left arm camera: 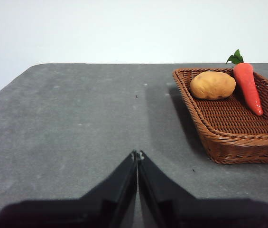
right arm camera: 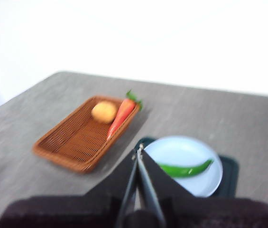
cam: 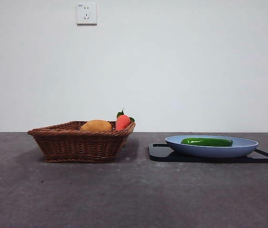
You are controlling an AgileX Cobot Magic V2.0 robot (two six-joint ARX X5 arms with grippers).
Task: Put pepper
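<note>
Pepper [cam: 206,141] lies flat in the blue plate [cam: 240,148] on a black tray [cam: 160,153], at 3 o'clock from the wicker basket [cam: 79,145] on the tabletop [cam: 124,194]. Right hand [right arm camera: 139,150] hovers high and back from the plate, jaws together; left hand [left arm camera: 137,155] waits, jaws together. Judged step: approach, pepper not grasped. Next: open the right hand, descend across the pepper's middle.
</note>
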